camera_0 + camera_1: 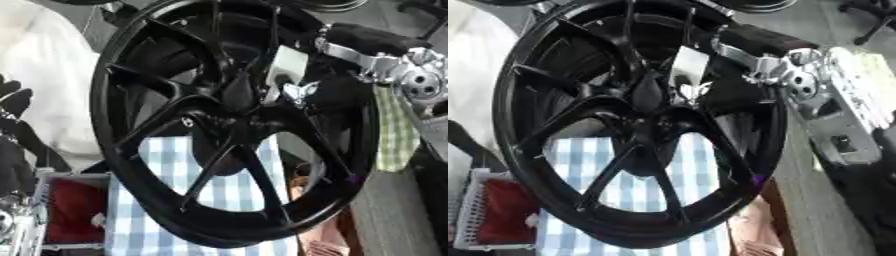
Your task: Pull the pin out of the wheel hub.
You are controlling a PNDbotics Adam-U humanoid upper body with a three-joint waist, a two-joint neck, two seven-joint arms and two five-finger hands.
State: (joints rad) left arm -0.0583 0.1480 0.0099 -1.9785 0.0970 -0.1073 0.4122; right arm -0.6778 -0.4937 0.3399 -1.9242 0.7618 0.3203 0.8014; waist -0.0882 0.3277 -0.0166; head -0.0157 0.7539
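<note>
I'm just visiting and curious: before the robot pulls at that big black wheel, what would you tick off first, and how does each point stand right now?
1. Wheel hub in view: ok, the black wheel fills both views.
2. Right hand at the hub: ok, the right arm reaches in from the upper right to the centre.
3. Pin visible: cannot tell; only a pale patch shows by the hand.
4. Hand closed on the pin: cannot tell, fingers hidden among the spokes.
5. Left hand out of the way: ok, it shows at the left edge, apart from the wheel.
6. Checked cloth behind the spokes clear of the hub: ok.
</note>
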